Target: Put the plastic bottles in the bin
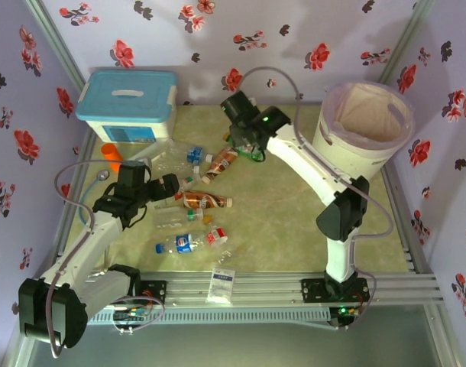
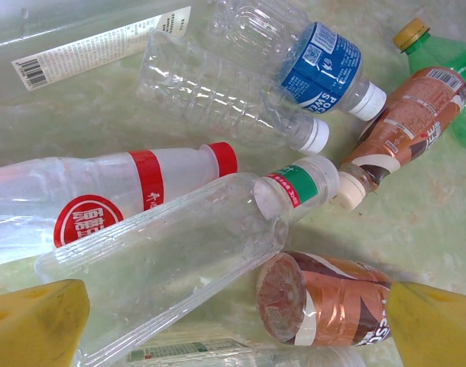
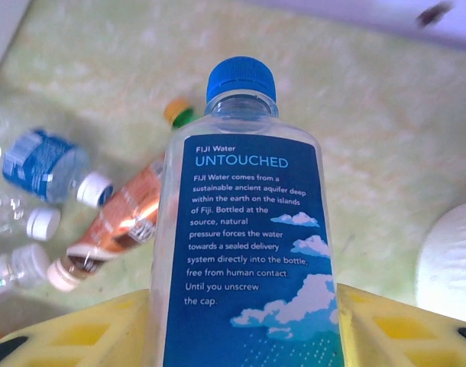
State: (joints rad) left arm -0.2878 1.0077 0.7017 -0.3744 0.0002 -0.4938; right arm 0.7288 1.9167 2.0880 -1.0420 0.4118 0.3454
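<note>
R gripper point(image 3: 244, 332) clamps Fiji bottle point(image 3: 244, 222): clear, blue cap, dk-blue label. L gripper point(image 2: 233, 321) wide open.

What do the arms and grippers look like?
The left arm and right arm: white curved links, black joint housings, a grey cable looping off each. The left gripper and right gripper: black bodies, yellow fingers. Green light near the right wrist.

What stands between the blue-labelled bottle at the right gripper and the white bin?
Nothing visible does. The Fiji bottle sits between the right gripper fingers. The table toward the bin is bare, and the bin's mouth is open. The other bottles lie to the left.
</note>
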